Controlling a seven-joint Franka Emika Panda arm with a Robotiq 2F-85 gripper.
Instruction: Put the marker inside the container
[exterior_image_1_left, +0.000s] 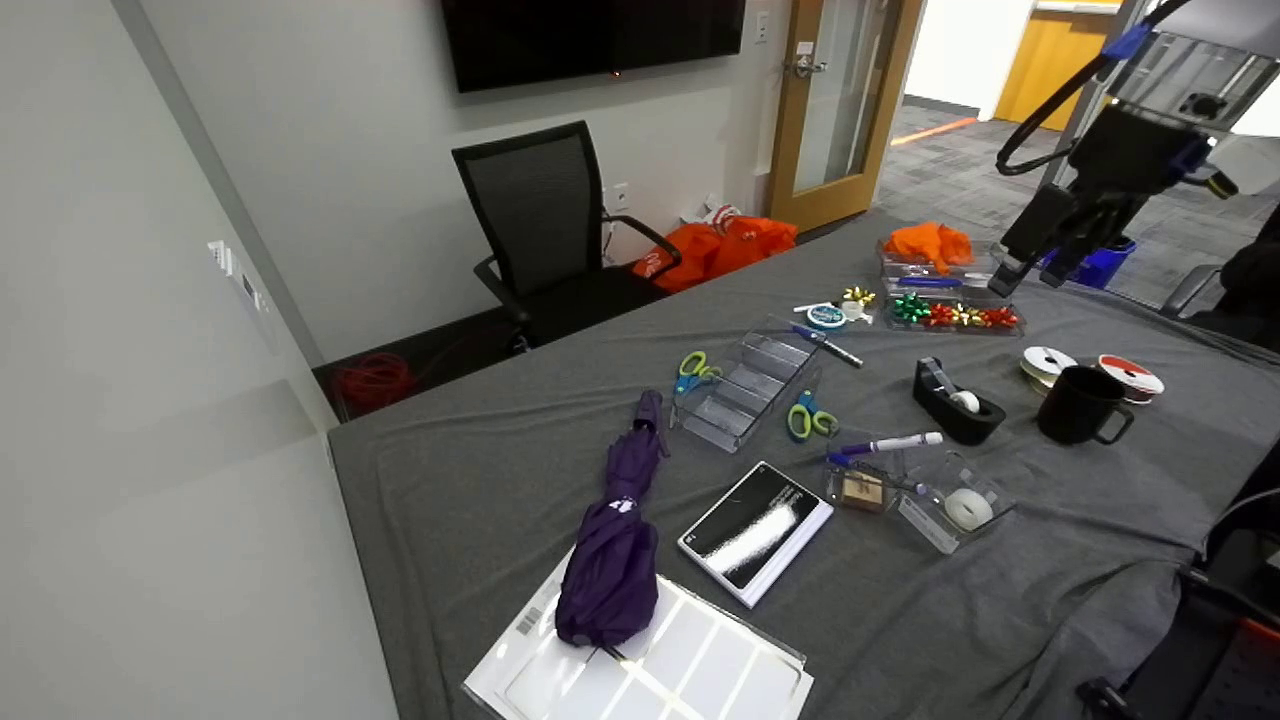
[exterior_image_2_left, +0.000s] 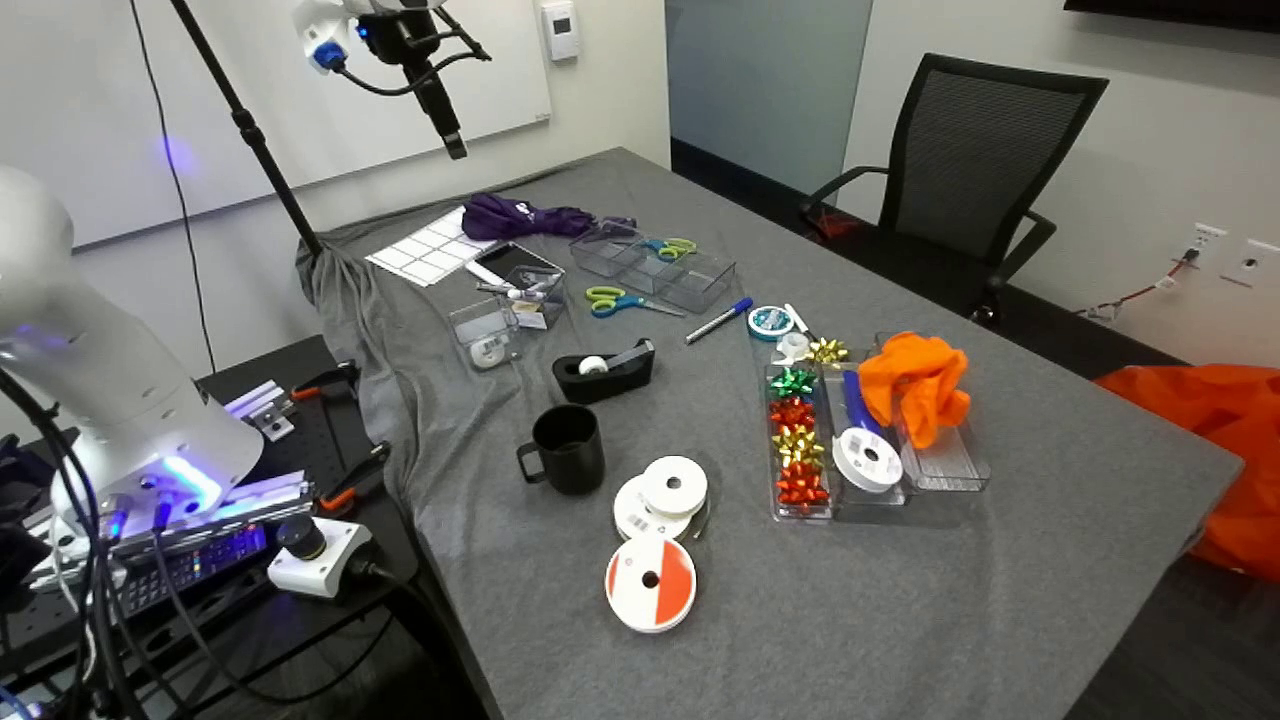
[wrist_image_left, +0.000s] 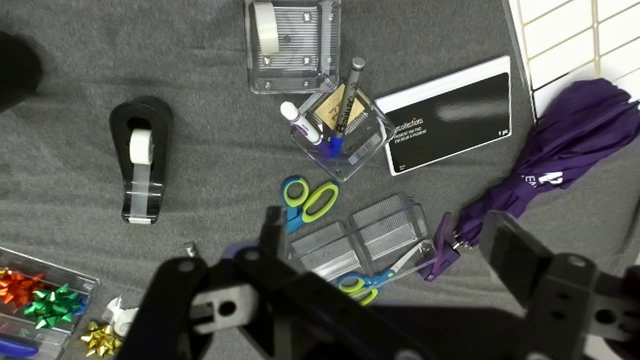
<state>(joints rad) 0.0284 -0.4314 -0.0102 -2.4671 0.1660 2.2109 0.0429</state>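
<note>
1. Hovering closest to the wrist camera is the hand (wrist_image_left: 385, 237), and its fingers (wrist_image_left: 515, 260) are standing wide apart.
2. Showing between them, down on the gray bench (wrist_image_left: 215, 150), is the clear sectioned container (wrist_image_left: 382, 227), and a pair of scissors (wrist_image_left: 385, 276) is resting at its edge.
3. Now the blue-capped marker (exterior_image_2_left: 718, 322): it's lying on the bench just beside that container in both exterior views. Can't tell if they're touching, and the hand is covering most of it in the wrist view.
4. Another set of scissors (exterior_image_2_left: 628, 301) is lying on the bench right by the container too.
5. Bit further out, a small clear box (wrist_image_left: 345, 166) is holding a tan block (wrist_image_left: 327, 105), and a gray marker (wrist_image_left: 347, 102) plus a purple-and-white marker (wrist_image_left: 305, 127) are lying in or across it, can't tell which.
6. An ink pad (wrist_image_left: 450, 120) is lying just beside that box, and a second clear box (wrist_image_left: 300, 75) is holding a white tape roll (wrist_image_left: 267, 30).
7. Further off, a black tape dispenser (wrist_image_left: 161, 150) is sitting on one side, and a purple umbrella (wrist_image_left: 545, 150) is lying partly over a label sheet (wrist_image_left: 560, 40) on the other.
8. Beyond that, a black mug (exterior_image_2_left: 575, 460) is standing upright, and shiny bows (exterior_image_2_left: 798, 443) are filling a long clear tray (exterior_image_2_left: 803, 510).
9. Way back, a mesh chair (exterior_image_1_left: 530, 200) is standing past the bench, and orange bags (exterior_image_1_left: 740, 245) are slumping nearby.
</note>
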